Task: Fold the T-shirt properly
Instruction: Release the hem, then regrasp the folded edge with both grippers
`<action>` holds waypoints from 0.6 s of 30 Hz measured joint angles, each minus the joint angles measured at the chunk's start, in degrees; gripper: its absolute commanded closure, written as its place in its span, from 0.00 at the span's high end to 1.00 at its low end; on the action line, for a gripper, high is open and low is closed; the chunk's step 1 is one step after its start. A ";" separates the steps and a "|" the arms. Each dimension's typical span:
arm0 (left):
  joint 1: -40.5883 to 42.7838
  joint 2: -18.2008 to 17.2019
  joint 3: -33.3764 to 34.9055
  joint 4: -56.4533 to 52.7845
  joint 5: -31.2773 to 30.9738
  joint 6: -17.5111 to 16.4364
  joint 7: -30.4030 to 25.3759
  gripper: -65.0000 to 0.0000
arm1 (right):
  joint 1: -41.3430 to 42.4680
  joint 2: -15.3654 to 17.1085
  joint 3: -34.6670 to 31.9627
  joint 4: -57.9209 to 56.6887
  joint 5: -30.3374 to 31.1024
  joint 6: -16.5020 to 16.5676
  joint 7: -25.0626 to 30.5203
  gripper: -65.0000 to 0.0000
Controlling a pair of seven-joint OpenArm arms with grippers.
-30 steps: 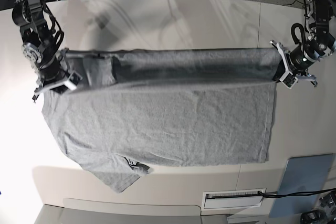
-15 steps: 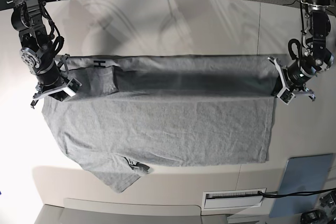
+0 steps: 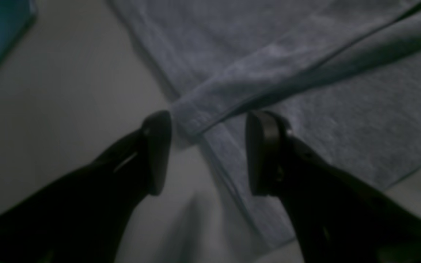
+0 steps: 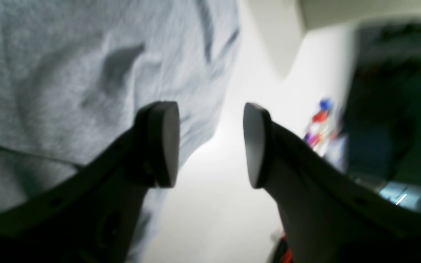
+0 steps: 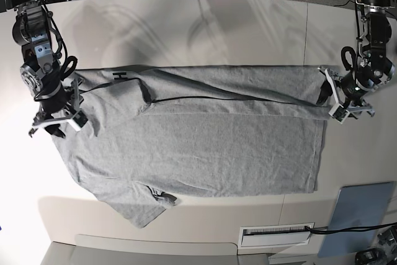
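Grey T-shirt (image 5: 205, 147) spread flat on white table (image 5: 186, 23), top strip folded over. Left gripper (image 3: 207, 153) and right gripper (image 4: 210, 144) both agape, empty.

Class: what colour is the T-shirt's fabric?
Heather grey; the T-shirt shows best in the base view.

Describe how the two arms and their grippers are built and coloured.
Both arms are black, jointed, with loose black cables looping beside them. The left gripper and right gripper have white bracket pieces near the jaws. In the wrist views the fingers are dark, curved, ending in flat oval pads.
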 measured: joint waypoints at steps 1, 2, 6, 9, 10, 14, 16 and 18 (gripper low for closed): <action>0.00 0.02 -0.02 0.00 -2.43 0.74 1.18 0.49 | -0.02 0.00 0.00 -0.02 3.02 -2.75 -1.95 0.42; -0.02 0.00 -0.02 0.00 -6.05 1.42 2.14 0.44 | 0.04 0.00 0.00 0.00 5.25 -4.52 -3.48 0.38; 0.13 0.35 -0.04 0.02 -19.39 2.08 6.08 0.05 | -0.13 -0.07 0.00 0.00 8.90 -6.38 -7.74 0.06; 0.26 2.47 -0.07 -0.07 -20.48 5.68 9.01 0.00 | -1.73 -1.57 1.77 -0.44 8.79 -7.98 -7.39 0.00; 0.39 3.43 -0.07 -0.07 -21.27 6.73 9.11 0.00 | -2.05 -2.69 2.62 -1.40 8.83 -7.96 -7.02 0.00; 1.01 6.91 -0.07 -0.13 -21.64 11.23 9.14 0.00 | -2.38 -6.62 5.42 -7.93 12.02 -7.34 -4.07 0.00; 1.18 8.02 -0.13 -0.63 -21.66 11.26 9.79 0.00 | -2.49 -7.48 5.84 -10.93 12.98 -6.75 -3.28 0.00; 1.49 9.27 -0.13 -1.44 -21.64 11.28 10.54 0.00 | -2.49 -8.17 5.90 -13.42 13.68 -5.44 -3.52 0.00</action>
